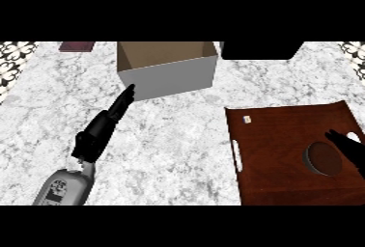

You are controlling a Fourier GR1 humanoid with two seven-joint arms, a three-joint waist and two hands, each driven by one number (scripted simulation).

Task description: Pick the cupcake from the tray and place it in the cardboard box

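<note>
The cupcake (324,159) (seen from above, a dark round) sits on the brown tray (285,164) near its right side. The right hand (351,150) is just to the right of it, fingers stretched out and not yet around it. The left hand (107,123) stretches straight-fingered, holding nothing, toward the cardboard box (167,70).

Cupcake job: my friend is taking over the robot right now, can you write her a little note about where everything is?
Left hand: open, fingers straight, pointing toward the cardboard box, holding nothing.
Right hand: at the view's right edge over the tray, beside the cupcake; not yet grasping it.
Cupcake sits on the brown tray, near its right side. Box stands open at the counter's back.
Done: nothing placed.
Left: grasp the cupcake, carry it to the box.
</note>
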